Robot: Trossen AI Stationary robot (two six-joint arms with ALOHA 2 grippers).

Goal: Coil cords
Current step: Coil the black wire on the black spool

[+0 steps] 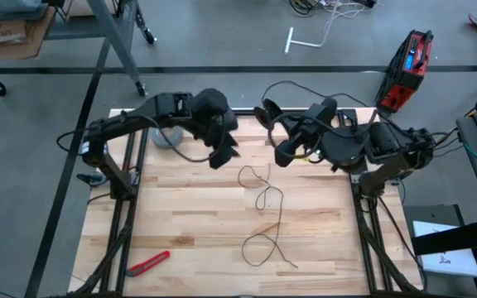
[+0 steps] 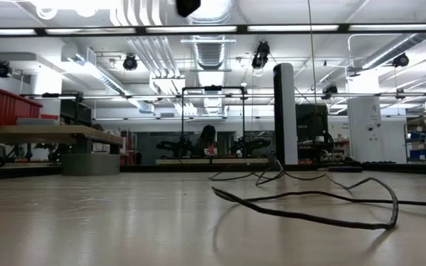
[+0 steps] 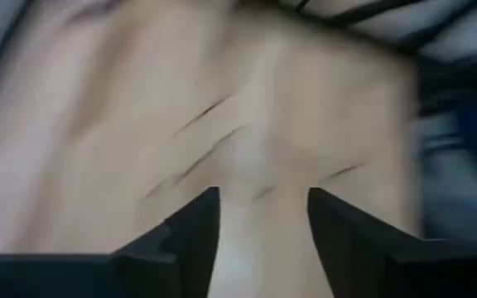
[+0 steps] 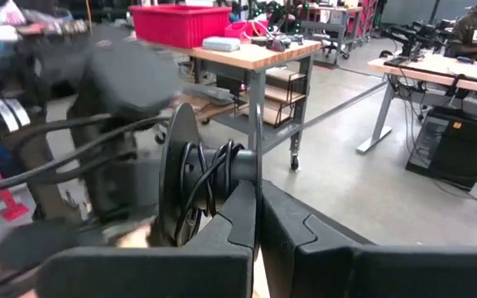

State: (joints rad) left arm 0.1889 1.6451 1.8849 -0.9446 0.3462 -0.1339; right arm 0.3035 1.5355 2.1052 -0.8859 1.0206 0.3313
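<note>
High view, contents listed from the cord outward.

Cord (image 1: 265, 217): thin, black, lying in loose loops on the wooden table (image 1: 189, 215), below and between the two pincers; one end trails toward the near edge. The low view shows the same cord (image 2: 324, 199) as low curls on the table surface. Its far end rises toward the reel.

Reel (image 1: 269, 113): small, black, round, held off the table at the tip of the right pincer (image 1: 277, 124). In the right wrist view the reel (image 4: 197, 186) stands on edge with a few turns of cord wound on its hub, one flange pinched between the fingers (image 4: 305, 240), which are closed together on it.

Left pincer (image 1: 224, 151): raised over the far middle of the table, just left of the reel and above the first loop. In the left wrist view its fingers (image 3: 193, 228) stand parted with bare wood showing between them; nothing is held.

Tape roll (image 1: 168, 136): grey ring, on the table under the left arm, behind that pincer.

Red cutter (image 1: 148, 262): near edge of the table, well apart from both pincers, to the left of the cord's end.
</note>
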